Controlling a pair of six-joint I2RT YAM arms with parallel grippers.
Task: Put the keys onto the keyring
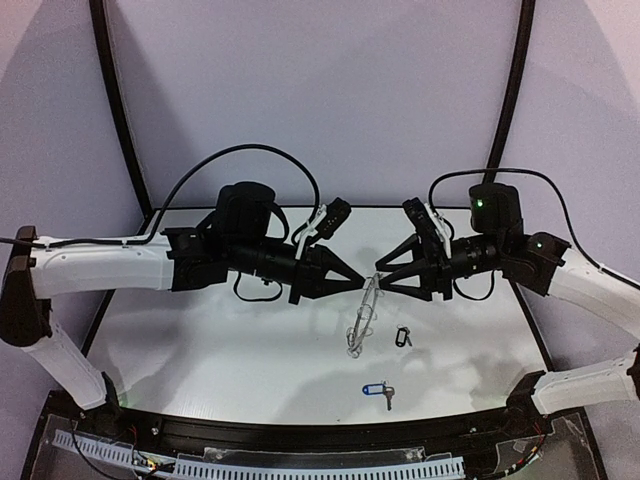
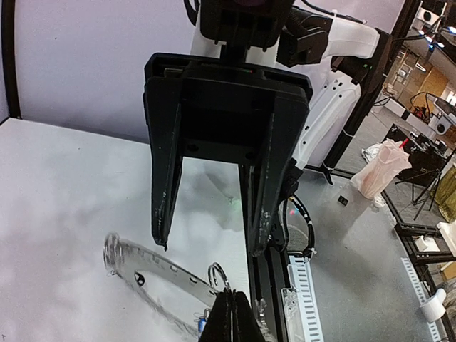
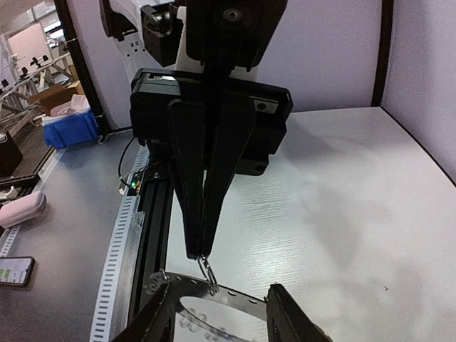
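The keyring, a flat clear ring fringed with thin wire loops, hangs above the table between both arms. My left gripper is shut on one wire loop at the ring's top, also seen as loop in the right wrist view. My right gripper faces it with jaws apart, the ring's rim running across in front of both fingertips; whether they touch it I cannot tell. Two keys lie on the table: the black-headed key and the blue-tagged key, both nearer than the ring.
The white tabletop is framed by black rails, with a perforated cable strip along the near edge. Black cables arch over both arms at the back.
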